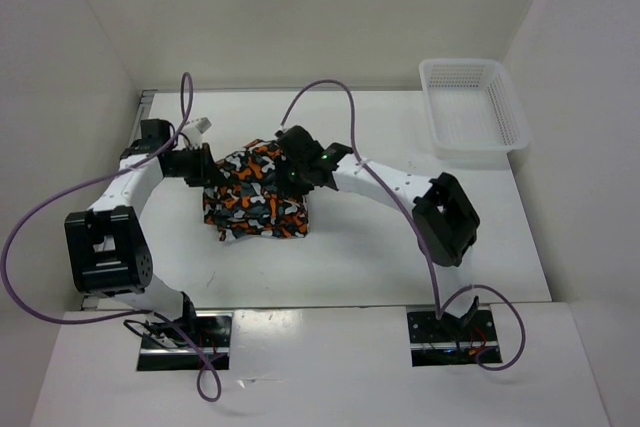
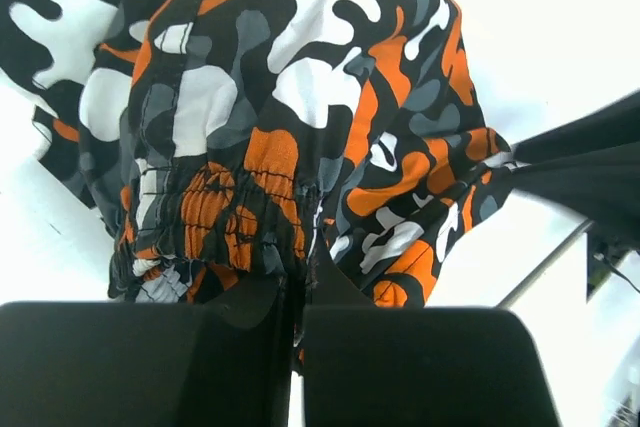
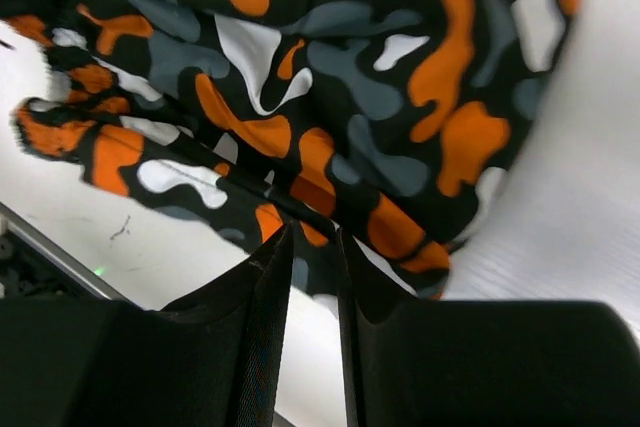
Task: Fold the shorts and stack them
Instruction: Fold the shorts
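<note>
Soft orange-white-grey-black camouflage shorts bunched mid-frame on white counter — left pincer clamped on fabric edge, right pincer part open.

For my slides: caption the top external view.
The left gripper clamps one side of the shorts on the table, the right gripper is part open at the other; basket stands apart.

Left gripper points toward 3 o'clock and right gripper toward 10 o'clock, only the left with jaws pinched on the shorts.
</note>
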`<state>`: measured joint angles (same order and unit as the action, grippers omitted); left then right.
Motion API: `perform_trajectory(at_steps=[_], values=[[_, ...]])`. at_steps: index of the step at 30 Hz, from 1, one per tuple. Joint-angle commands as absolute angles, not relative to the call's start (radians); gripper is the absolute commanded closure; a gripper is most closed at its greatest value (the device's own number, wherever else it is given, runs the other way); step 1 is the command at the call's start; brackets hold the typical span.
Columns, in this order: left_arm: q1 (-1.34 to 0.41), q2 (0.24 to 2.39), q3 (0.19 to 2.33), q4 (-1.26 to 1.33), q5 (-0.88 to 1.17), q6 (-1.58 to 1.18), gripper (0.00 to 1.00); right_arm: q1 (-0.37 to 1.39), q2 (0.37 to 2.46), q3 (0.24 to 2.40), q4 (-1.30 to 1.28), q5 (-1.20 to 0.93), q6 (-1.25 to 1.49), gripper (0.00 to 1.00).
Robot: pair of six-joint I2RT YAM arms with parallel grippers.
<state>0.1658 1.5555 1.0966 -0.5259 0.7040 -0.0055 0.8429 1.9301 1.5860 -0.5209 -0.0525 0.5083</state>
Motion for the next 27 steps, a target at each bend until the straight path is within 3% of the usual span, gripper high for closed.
perform_trajectory(at_steps=[1,8,11,14,17,18,20,21,25,27], values=[[0.181,1.532,1.146,-0.613,0.700,0.000,1.00,0.864,1.996,1.603,-0.442,-0.097,0.528,0.71],[0.241,1.542,1.158,-0.637,0.672,0.000,0.99,0.882,2.112,1.569,-0.380,-0.097,0.538,0.71],[0.255,1.542,1.149,-0.637,0.672,0.000,0.34,0.902,2.160,1.560,-0.358,-0.097,0.548,0.72],[0.255,1.531,1.179,-0.637,0.643,0.000,0.12,0.911,2.189,1.569,-0.357,-0.086,0.548,0.72],[0.255,1.477,1.218,-0.637,0.597,0.000,0.09,0.911,2.186,1.591,-0.374,-0.052,0.548,0.73],[0.255,1.447,1.227,-0.637,0.597,0.000,0.09,0.911,2.172,1.591,-0.374,-0.031,0.548,0.73],[0.238,1.413,1.236,-0.637,0.626,0.000,0.22,0.911,2.114,1.614,-0.399,-0.005,0.548,0.73],[0.227,1.413,1.227,-0.637,0.638,0.000,0.50,0.911,2.093,1.623,-0.408,0.017,0.548,0.72],[0.161,1.390,1.109,-0.597,0.701,0.000,0.95,0.911,2.005,1.663,-0.448,0.052,0.538,0.71],[0.141,1.381,1.017,-0.560,0.701,0.000,0.97,0.911,1.976,1.651,-0.462,0.063,0.538,0.71]])
